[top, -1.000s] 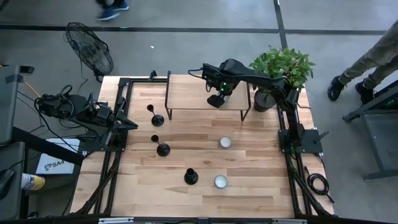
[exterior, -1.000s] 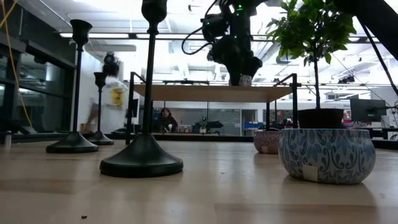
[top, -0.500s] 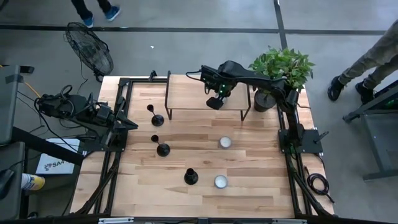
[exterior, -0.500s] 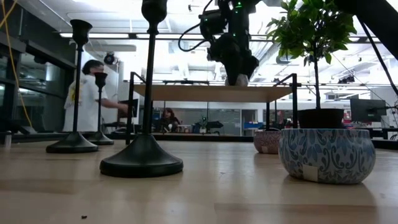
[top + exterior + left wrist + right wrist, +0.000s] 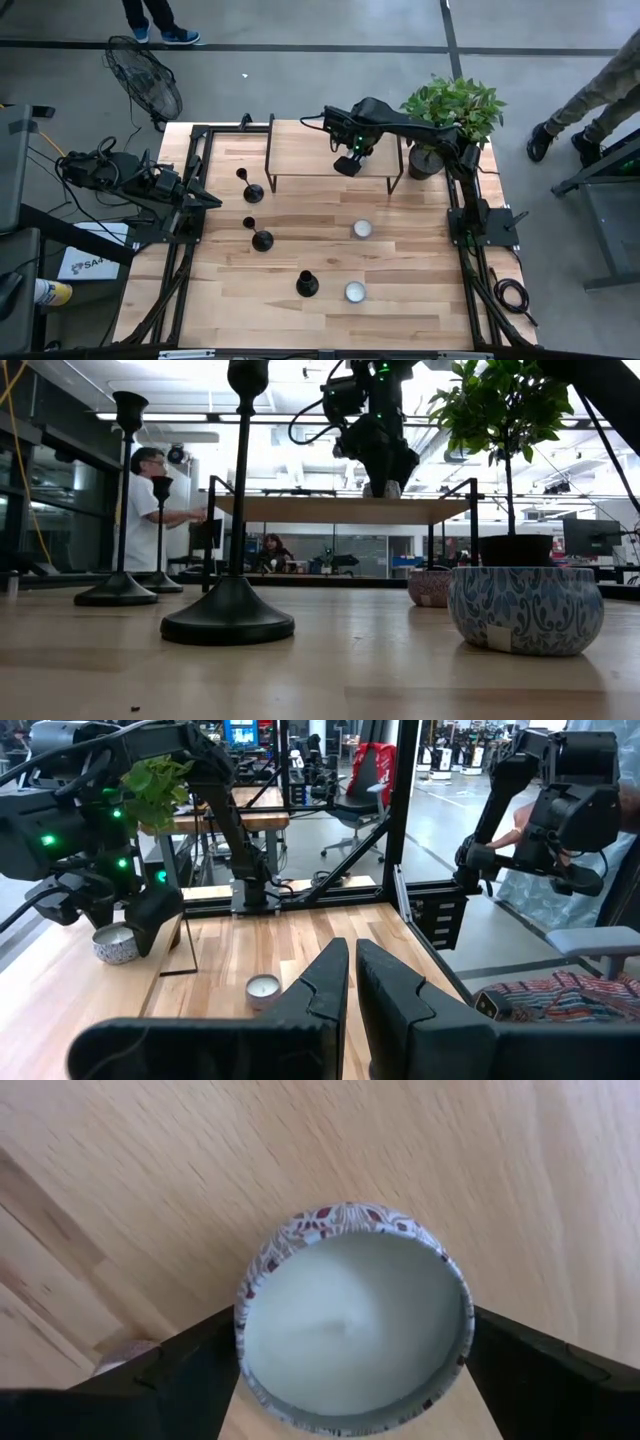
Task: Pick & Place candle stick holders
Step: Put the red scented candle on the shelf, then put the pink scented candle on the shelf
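right gripper [image 5: 347, 164]: over raised shelf [image 5: 300, 150], fingers spread around candle tin [image 5: 352, 1318] | left gripper [image 5: 350, 982]: closed, empty, table's left edge | candle stick holders [image 5: 256, 214]: standing on table [image 5: 400, 290], left-centre

pale planked wood table [image 5: 400, 270] — smooth, matt; matt black candle stick holders [image 5: 228, 510]; patterned tin [image 5: 300, 1230] with smooth pale wax — faintly glossy.

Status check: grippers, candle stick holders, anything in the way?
Left gripper shut, parked at table's left edge. Right gripper at candle tin on shelf. Three candle stick holders upright, untouched. Two tins beside them.
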Motion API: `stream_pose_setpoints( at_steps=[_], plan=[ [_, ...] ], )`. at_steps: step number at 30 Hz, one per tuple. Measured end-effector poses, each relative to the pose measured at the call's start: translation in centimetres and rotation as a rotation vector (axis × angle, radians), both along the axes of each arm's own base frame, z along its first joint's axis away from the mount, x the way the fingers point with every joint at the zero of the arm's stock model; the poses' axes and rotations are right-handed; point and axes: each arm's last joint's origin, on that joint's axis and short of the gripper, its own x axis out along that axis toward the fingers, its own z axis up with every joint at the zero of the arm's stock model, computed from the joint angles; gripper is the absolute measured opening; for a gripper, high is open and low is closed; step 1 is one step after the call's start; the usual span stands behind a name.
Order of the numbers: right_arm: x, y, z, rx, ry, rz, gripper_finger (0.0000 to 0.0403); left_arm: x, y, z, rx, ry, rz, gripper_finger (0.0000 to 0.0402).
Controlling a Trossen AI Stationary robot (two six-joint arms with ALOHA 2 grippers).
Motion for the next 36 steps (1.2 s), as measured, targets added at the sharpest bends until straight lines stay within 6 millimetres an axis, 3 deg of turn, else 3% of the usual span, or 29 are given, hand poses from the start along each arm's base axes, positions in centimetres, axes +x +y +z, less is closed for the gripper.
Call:
stream_pose_setpoints(
  at_steps=[10, 20, 27, 36],
  plan=[
    [-1.2, 0.7, 2.3, -0.020, -0.049, -0.026, 0.0344, 0.0, 0.0, 0.0, -0.001, 0.000, 0.000, 0.0026],
    [-1.1, 3.3, 3.8, -0.034, -0.102, -0.019, 0.0344, 0.0, 0.0, 0.0, 0.000, 0.000, 0.001, 0.0026],
    [-0.2, 7.3, 3.8, -0.037, -0.084, 0.005, 0.0344, 0.0, 0.0, 0.0, 0.000, 0.000, 0.001, 0.0026],
    [0.3, 14.3, 3.8, -0.155, -0.045, 0.076, 0.0344, 0.0, 0.0, 0.0, 0.000, 0.000, 0.000, 0.0026]
  ],
)
